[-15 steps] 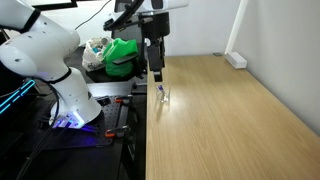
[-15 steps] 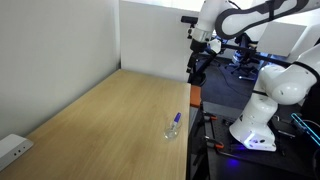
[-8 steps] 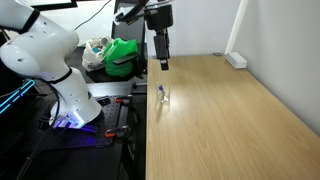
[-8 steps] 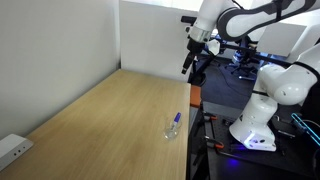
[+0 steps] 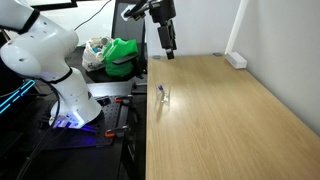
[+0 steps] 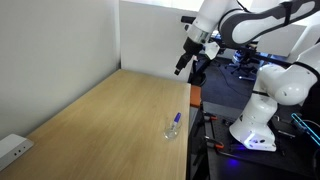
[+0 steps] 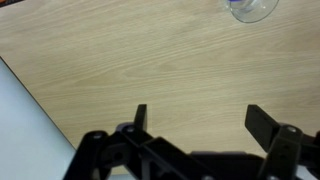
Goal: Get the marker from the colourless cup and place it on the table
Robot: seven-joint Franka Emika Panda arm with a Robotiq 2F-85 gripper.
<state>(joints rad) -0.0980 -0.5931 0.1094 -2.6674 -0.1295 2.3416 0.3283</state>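
The colourless cup [image 5: 162,96] stands near the table's edge next to the robot base, with the blue-purple marker [image 5: 161,90] leaning inside it. Both also show in an exterior view, the cup [image 6: 173,130] with the marker [image 6: 176,119] sticking out. In the wrist view only the cup's rim [image 7: 251,8] shows at the top edge. My gripper [image 5: 168,50] hangs high above the table [image 5: 225,115], well above and beyond the cup; it also shows in an exterior view [image 6: 181,66]. In the wrist view the gripper [image 7: 203,118] is open and empty.
A white power strip [image 5: 236,60] lies at a far corner of the table; it also shows in an exterior view [image 6: 14,150]. A green bag [image 5: 122,53] sits beside the table. The white robot base [image 5: 70,95] stands off the table's edge. A white wall [image 6: 60,50] borders the table.
My gripper has risen and swung away from the cup, towards the far part of the table. The cup and marker have not moved.
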